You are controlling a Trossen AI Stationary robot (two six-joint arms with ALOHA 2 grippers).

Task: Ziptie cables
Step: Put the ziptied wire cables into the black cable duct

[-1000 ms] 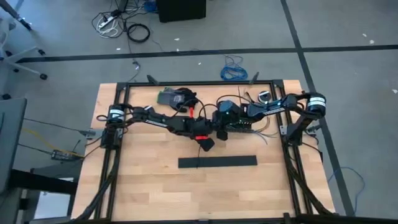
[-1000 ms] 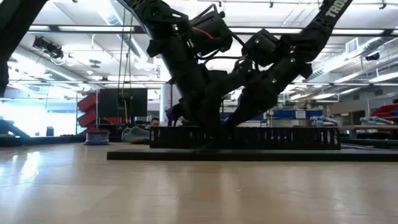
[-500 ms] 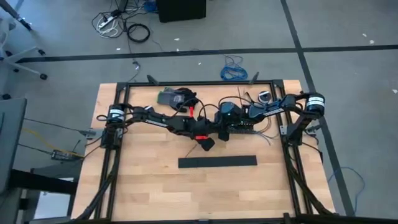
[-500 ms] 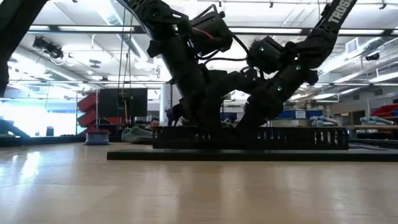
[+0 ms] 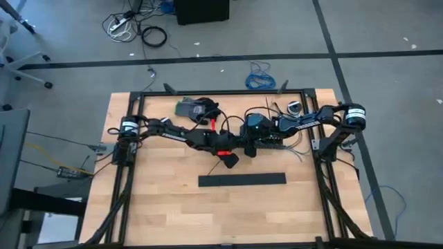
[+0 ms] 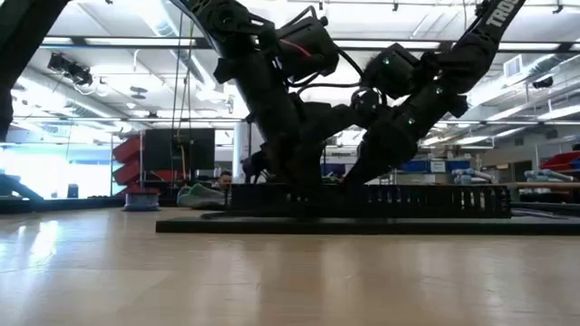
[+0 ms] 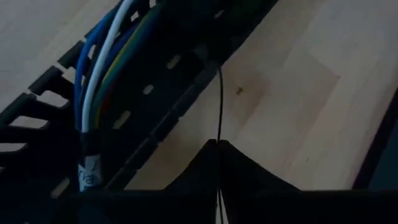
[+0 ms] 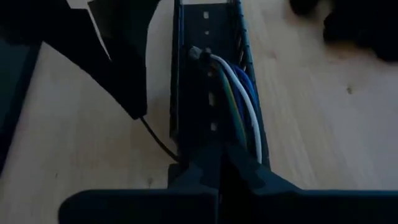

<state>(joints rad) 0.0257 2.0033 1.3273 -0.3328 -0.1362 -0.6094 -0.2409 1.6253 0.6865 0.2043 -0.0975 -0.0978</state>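
The table point(image 5: 152, 207) carries a flat black bar point(image 5: 242, 180) in front of a slotted duct point(image 8: 211, 93) at centre. Both arms meet over the duct. The cables point(image 8: 239, 93), white, green and blue, lie inside the duct channel, running along it. The left gripper point(image 7: 217, 146) sits just beside the duct, fingers closed on a ziptie point(image 7: 219, 102) that extends forward over the wood. The right gripper point(image 8: 221, 165) is at the duct, over the cables; its fingers appear closed together, with nothing visibly held.
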